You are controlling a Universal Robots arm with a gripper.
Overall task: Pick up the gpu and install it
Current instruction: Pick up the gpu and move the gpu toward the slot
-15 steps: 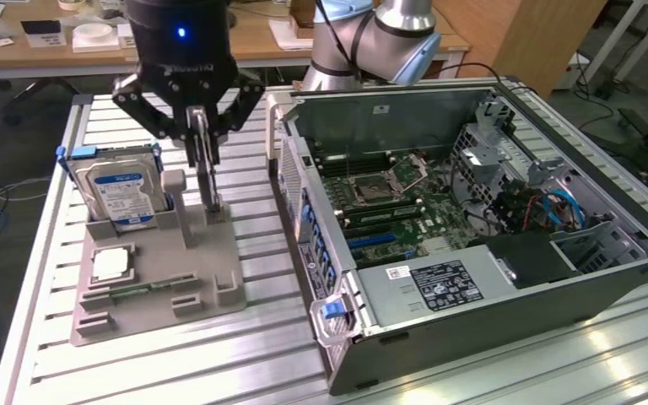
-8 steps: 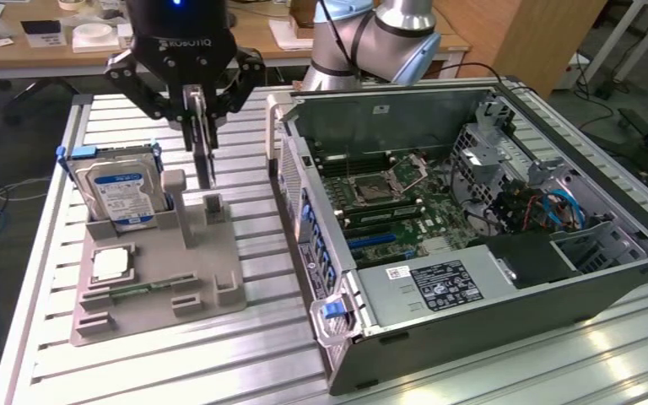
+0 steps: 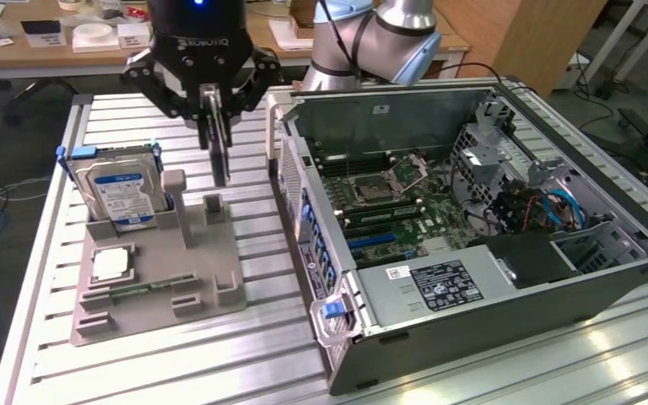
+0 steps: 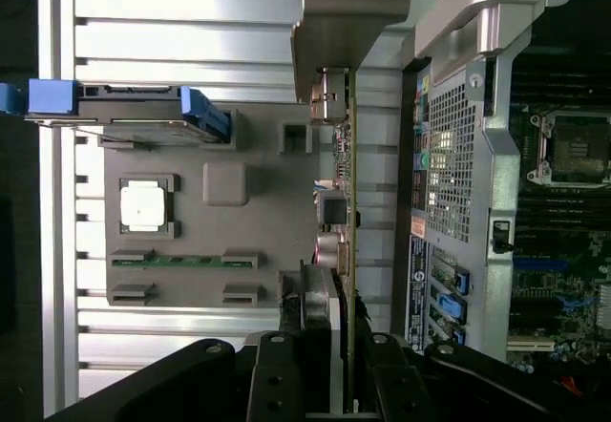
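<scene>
An open computer case (image 3: 493,325) is set on a slatted metal table (image 3: 132,371), with a gray holder tray (image 3: 155,312) laid beside it on the exterior view's left. A hard drive (image 3: 121,194) is stood upright in the tray. The gpu (image 3: 220,156) is clamped edge-on by the gripper (image 3: 216,126) and hung above the tray, between drive and case, apparently clear of its slot. The card is judged light, stiff and fragile. It is best pinched on its flat faces, away from the contacts.
</scene>
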